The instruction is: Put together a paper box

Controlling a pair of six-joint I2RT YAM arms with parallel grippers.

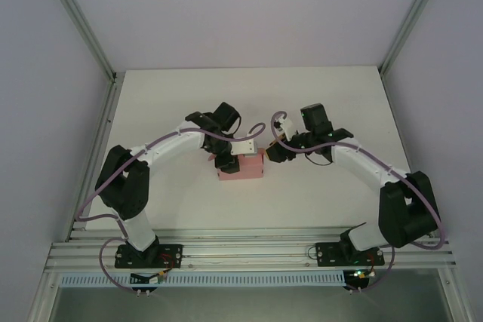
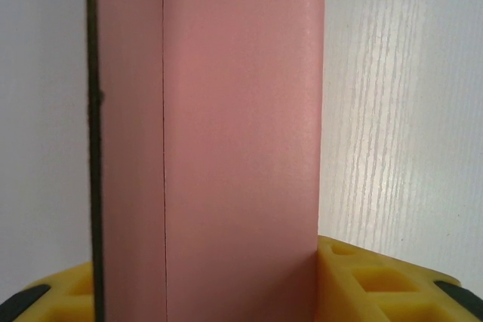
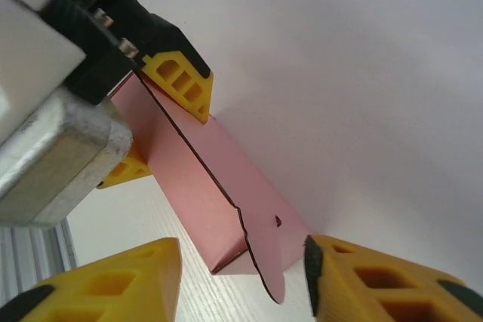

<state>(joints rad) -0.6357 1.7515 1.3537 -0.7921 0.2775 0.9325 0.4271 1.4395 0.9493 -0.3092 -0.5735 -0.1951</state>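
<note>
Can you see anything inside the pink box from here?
The interior is hidden. The paper box presents only closed pink walls. Its end flap juts between the fingers of the right gripper, and the left gripper clamps and covers the far end.

The white table point(image 1: 189, 96), faintly wood-grained, carries the pink paper box point(image 1: 243, 166), which rests near its middle, well apart from every edge and corner.
</note>
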